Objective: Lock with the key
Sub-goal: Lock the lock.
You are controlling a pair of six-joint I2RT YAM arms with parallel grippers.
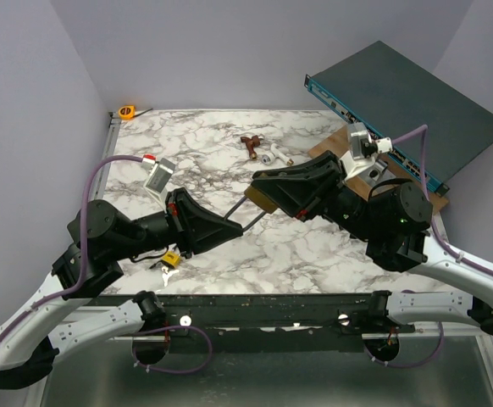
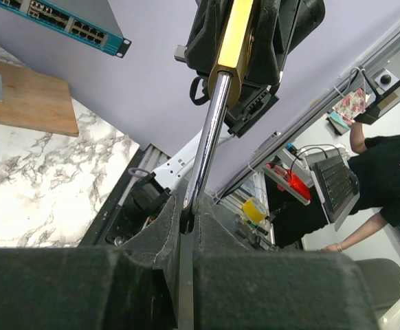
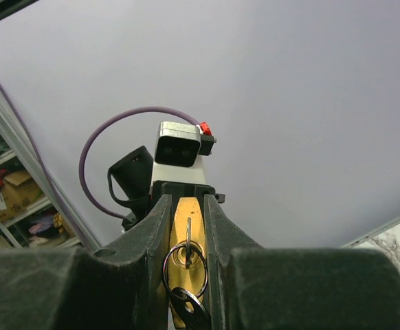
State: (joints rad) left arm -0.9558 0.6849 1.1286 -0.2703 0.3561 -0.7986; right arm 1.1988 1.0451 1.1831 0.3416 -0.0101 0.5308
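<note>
Brass padlock aloft over table centre | right gripper clenched on its body — left gripper clamped on the long steel shackle | key seated in the keyhole, 6 o'clock in right wrist view | yellow-and-black padlock lying at 7 o'clock

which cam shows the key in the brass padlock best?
Right wrist: the key sits in the keyway of the brass padlock, ring hanging, between the fingers of the right gripper. Top external shows only the padlock body and shackle; key hidden. Left wrist shows the shackle held by the left gripper, no key.
</note>
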